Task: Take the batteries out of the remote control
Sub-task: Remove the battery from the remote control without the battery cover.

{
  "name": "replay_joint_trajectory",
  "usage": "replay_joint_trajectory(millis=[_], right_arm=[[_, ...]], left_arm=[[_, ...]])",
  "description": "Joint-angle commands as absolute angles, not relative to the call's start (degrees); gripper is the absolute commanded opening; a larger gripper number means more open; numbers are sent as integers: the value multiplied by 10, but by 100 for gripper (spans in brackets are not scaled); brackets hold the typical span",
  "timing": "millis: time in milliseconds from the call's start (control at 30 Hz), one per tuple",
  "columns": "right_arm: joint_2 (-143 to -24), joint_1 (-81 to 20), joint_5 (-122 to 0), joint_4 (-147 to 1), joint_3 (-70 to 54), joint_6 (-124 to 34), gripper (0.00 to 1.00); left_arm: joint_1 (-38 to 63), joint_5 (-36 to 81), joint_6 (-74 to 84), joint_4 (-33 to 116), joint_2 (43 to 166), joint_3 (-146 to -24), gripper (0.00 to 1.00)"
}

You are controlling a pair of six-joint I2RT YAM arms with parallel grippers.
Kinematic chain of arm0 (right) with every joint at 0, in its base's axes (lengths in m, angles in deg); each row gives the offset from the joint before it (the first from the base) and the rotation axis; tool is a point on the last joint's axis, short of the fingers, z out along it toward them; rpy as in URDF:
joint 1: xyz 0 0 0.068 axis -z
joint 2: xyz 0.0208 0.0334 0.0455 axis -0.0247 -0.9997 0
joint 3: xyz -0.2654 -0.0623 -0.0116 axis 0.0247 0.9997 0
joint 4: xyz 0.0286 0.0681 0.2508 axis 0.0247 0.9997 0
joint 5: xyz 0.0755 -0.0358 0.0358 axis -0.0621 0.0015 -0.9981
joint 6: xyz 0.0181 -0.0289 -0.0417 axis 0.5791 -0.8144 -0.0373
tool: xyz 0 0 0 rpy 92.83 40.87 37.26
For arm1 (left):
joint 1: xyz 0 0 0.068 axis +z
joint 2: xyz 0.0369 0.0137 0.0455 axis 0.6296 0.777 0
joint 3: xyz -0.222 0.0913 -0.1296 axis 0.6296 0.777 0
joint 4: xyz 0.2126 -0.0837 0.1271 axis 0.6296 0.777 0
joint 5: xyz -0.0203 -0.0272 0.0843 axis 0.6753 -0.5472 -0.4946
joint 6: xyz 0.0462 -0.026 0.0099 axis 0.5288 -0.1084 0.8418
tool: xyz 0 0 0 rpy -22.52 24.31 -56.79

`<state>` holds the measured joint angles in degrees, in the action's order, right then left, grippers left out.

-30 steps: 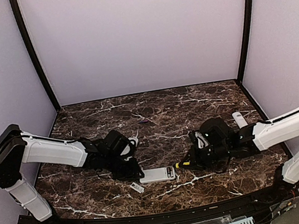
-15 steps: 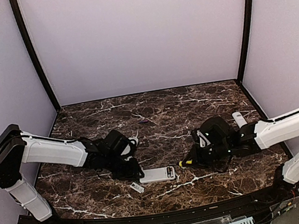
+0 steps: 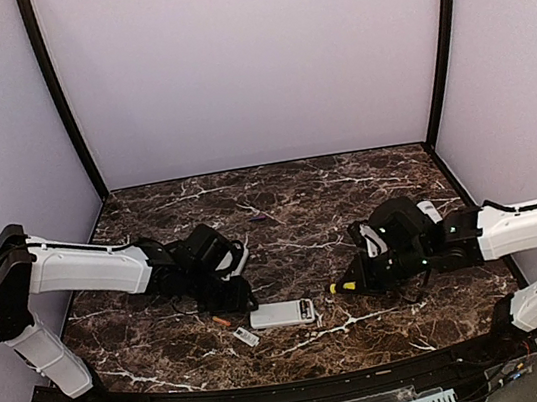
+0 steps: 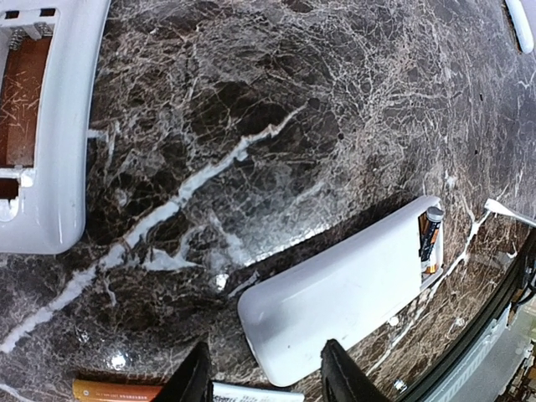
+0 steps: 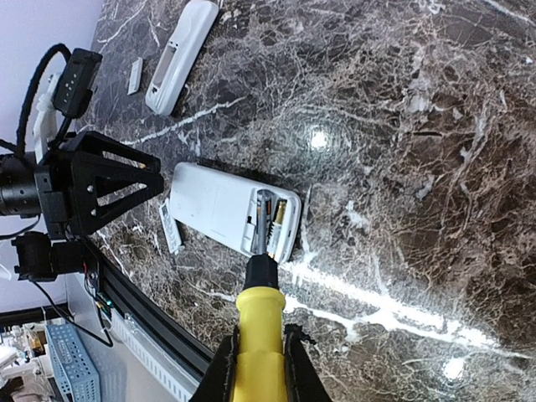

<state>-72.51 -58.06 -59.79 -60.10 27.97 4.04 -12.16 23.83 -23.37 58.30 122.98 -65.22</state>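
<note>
Right tool [image 5: 260,375] clamped on the screwdriver [image 5: 260,318], its tip aimed at the open end of the remote [image 3: 282,314] low on the tabletop [image 3: 290,208], where a seated battery [image 4: 430,241] remains; the tip should slip under one end and lever gently so the remote does not skid. Left tool [image 4: 266,373] hangs apart and empty. Against half a second earlier, both arms sit further from the remote, and a loose battery [image 3: 222,321] shows just left of it

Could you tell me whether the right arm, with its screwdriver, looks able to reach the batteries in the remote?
Probably yes: the right gripper is shut on the screwdriver, its tip pointing at the batteries in the remote's uncovered compartment. Nothing lies between, and the left gripper is open at the other end.
</note>
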Motion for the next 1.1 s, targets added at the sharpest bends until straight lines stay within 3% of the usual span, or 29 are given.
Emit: replay_joint_trajectory(millis=[0,1067], right_arm=[[-742,-598,-619,-595,275,36,0],[-837,-630,-576,-537,206,62,0]], left_arm=[[-124,252,-232,589,1225,-653,43],[-124,285,-246,552,1244,-625,31]])
